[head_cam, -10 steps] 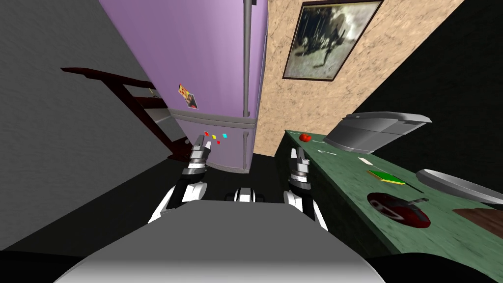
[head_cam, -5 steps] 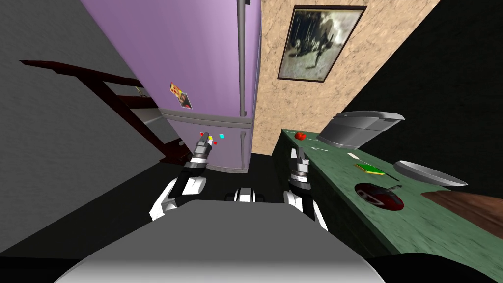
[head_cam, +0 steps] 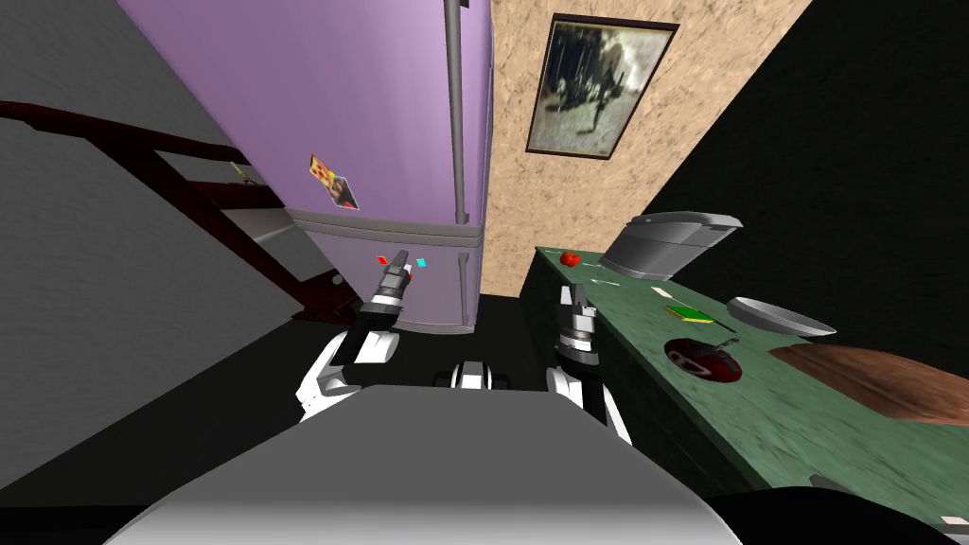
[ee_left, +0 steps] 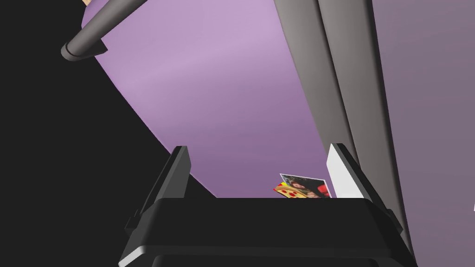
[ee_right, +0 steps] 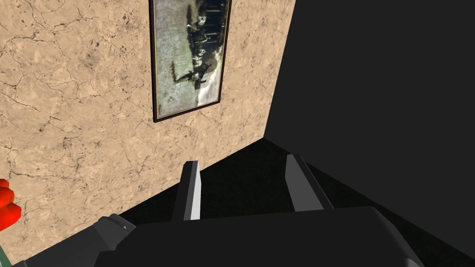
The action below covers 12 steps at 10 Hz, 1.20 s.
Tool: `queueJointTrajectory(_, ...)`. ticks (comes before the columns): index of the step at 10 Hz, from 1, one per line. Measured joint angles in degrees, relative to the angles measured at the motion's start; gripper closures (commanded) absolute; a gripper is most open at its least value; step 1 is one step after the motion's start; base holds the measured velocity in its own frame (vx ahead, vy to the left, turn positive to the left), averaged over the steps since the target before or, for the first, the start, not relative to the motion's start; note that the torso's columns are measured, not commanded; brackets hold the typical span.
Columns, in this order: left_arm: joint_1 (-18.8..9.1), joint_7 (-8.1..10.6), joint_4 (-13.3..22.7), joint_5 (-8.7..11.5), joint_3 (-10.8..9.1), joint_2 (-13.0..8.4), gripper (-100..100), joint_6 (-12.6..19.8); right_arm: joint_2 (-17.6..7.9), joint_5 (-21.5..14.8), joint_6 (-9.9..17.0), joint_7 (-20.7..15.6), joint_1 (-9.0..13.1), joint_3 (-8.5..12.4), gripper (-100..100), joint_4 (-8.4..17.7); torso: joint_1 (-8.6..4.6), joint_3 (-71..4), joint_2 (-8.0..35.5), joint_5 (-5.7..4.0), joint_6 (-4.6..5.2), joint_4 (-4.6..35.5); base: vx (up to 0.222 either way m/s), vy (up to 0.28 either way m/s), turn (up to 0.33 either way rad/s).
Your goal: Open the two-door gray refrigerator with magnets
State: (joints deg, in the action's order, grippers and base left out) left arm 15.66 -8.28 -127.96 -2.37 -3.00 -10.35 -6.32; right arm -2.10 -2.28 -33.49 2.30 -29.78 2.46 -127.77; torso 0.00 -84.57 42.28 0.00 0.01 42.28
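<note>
While my left claw (head_cam: 401, 262) is hovering spread and empty by the magnets (head_cam: 421, 263) on the purple fridge (head_cam: 378, 114) ahead, I am judging this the approach. Next it is needing to reach the grey handle (head_cam: 455, 123) and pinch it; my right claw (head_cam: 571, 301) is idling spread beside the bench (head_cam: 804, 416).

The refrigerator (head_cam: 378, 114) stands ahead, to the left of the tabletop (head_cam: 833, 445). The left pincer (head_cam: 403, 257) is before its lower door, among the magnets (head_cam: 382, 260). The right pincer (head_cam: 572, 295) is beside the tabletop's left edge. A pan (head_cam: 702, 360) lies on the tabletop.
</note>
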Motion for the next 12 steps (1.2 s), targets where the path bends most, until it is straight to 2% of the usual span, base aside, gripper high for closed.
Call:
queueJointTrajectory(11, -10.16, -3.85, 0.49, -2.36, -2.14, -1.31, -100, 15.78, 0.0, 0.0, 0.0, 0.0, -0.01, 0.0, 0, 0.0, 0.02, 0.0, 0.0, 0.01, -0.04, 0.0, -0.01, 0.006, -0.102)
queueJointTrajectory(12, -11.77, -4.28, 0.73, -2.66, -2.46, -1.54, -100, 17.45, 0.0, 0.0, 0.0, 0.0, 0.0, 0.0, 0, 0.0, 0.01, 0.0, 0.0, 0.0, 0.0, 0.0, -0.009, 0.008, -0.075)
